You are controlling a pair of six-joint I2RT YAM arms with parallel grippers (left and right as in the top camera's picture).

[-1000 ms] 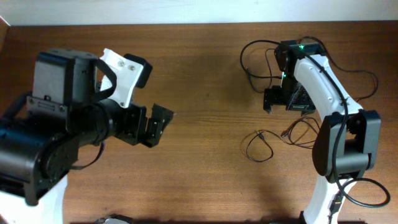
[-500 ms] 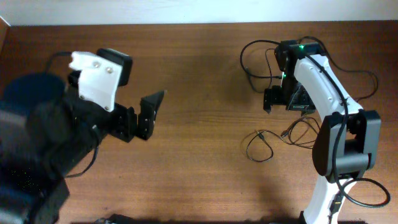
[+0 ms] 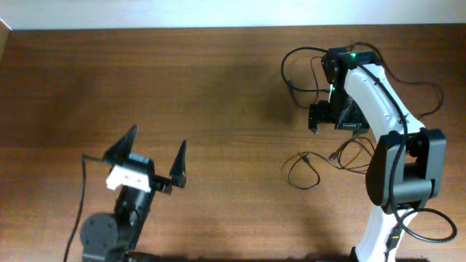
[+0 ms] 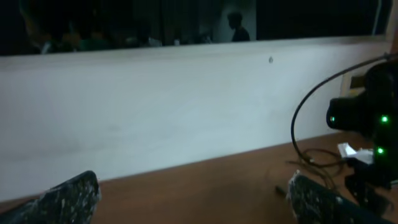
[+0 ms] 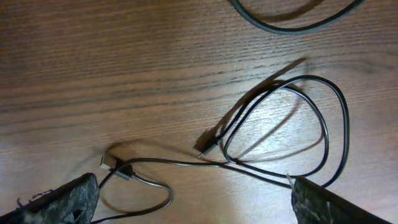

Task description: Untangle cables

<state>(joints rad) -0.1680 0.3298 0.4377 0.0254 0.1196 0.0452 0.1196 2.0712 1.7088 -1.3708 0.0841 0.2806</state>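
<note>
The cables (image 3: 314,169) lie as thin black loops on the wooden table, near the right gripper. In the right wrist view, a large double loop (image 5: 324,127) crosses a long strand, with one small plug (image 5: 208,146) in the middle. One more plug end lies at the lower left, its tip silvery. My right gripper (image 3: 334,116) (image 5: 196,205) hangs open above the cables, touching nothing. Far off at the front left, my left gripper (image 3: 151,156) (image 4: 193,202) is open and empty, facing the back wall.
A thicker black arm cable (image 3: 291,73) loops on the table behind the right gripper and shows again as a thick cable (image 5: 292,22) in the right wrist view. The right arm (image 4: 367,124) stands at the right of the left wrist view.
The left arm has drawn back from the middle left of the table toward the front edge, its jaws still open. The right arm and the cables have not moved.
</note>
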